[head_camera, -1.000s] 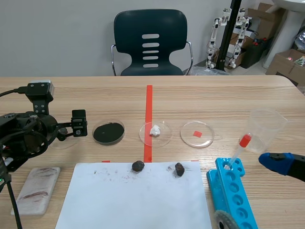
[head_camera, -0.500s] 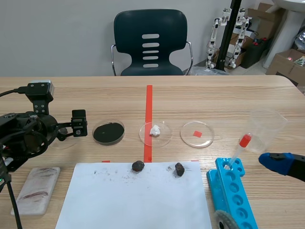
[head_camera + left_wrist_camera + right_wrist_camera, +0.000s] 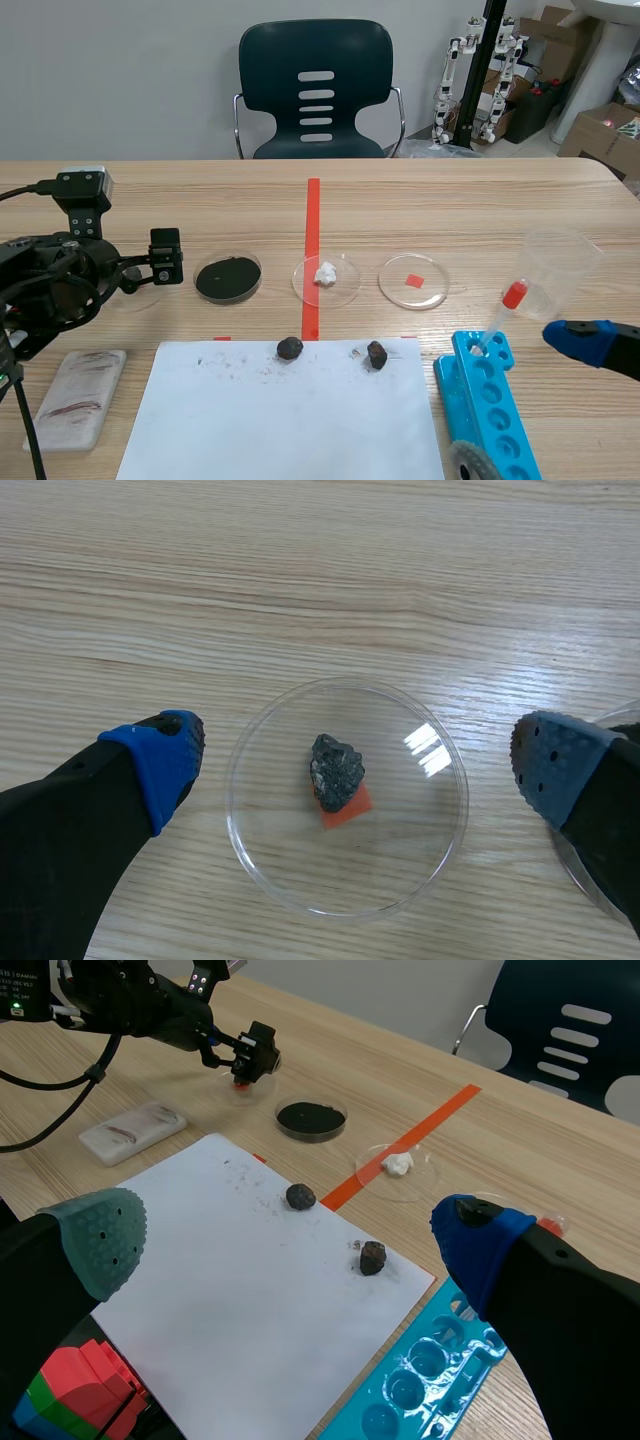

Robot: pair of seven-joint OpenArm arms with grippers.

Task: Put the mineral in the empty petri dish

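In the left wrist view a dark grey mineral (image 3: 337, 771) lies in a clear petri dish (image 3: 440, 830), over an orange-red mark. My left gripper (image 3: 360, 762) hangs open above it, one finger on each side of the dish, touching nothing. In the scene view this gripper (image 3: 165, 258) is at the table's left. Two more dark minerals (image 3: 290, 348) (image 3: 375, 354) rest on the far edge of a white paper sheet (image 3: 280, 420). A clear dish (image 3: 430, 291) right of centre holds nothing; a red mark shows through it. My right gripper (image 3: 288, 1235) is open and empty, raised at the right (image 3: 590, 342).
A dish of black powder (image 3: 259, 272) and a dish with a white lump (image 3: 350, 285) stand in the same row. A blue tube rack (image 3: 490, 400), a red-capped pipette (image 3: 505, 305) and a clear cup (image 3: 558, 268) are at the right. A white streaked block (image 3: 75, 395) lies front left.
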